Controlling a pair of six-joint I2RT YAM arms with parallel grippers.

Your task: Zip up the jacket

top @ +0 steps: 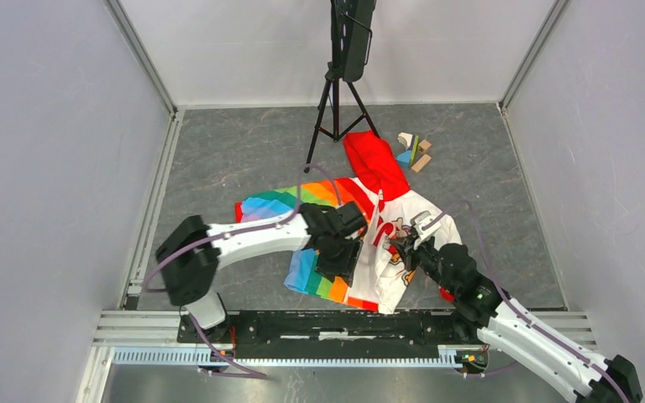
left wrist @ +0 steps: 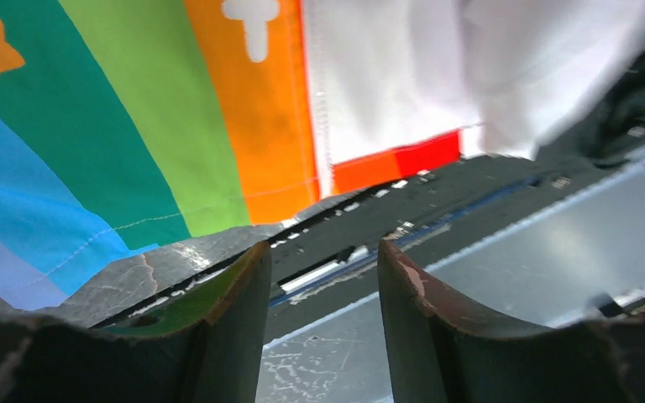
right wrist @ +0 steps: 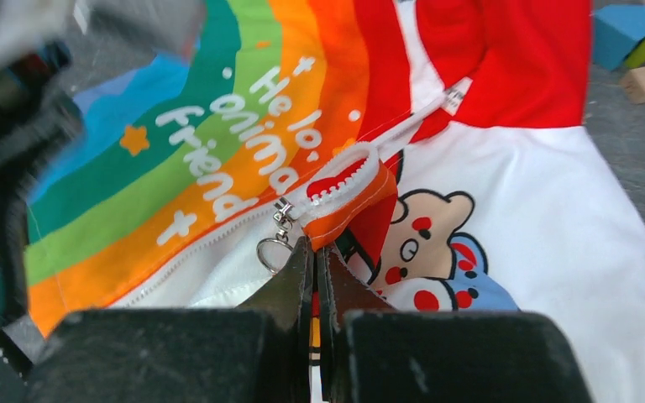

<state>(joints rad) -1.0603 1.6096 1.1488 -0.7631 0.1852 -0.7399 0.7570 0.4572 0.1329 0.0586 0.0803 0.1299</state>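
The right gripper (right wrist: 317, 252) is pinched tight on the jacket's (right wrist: 218, 168) folded zipper edge, with the slider (right wrist: 282, 211) just left of its tips. The left gripper (left wrist: 323, 252) gapes narrowly and holds nothing, the rainbow hem just beyond it. One jacket lies mid-table (top: 243, 159), its hood beside roughly five blocks (top: 411, 151).

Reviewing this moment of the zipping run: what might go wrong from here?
1. The right gripper is shut on a folded flap of the jacket beside the zipper slider, not on its pull ring; pulling may only lift cloth.
2. The left gripper is open by the hem, holding nothing, so the jacket may slide instead of zipping.
3. The zipper tape loops beside the slider and might jam it.
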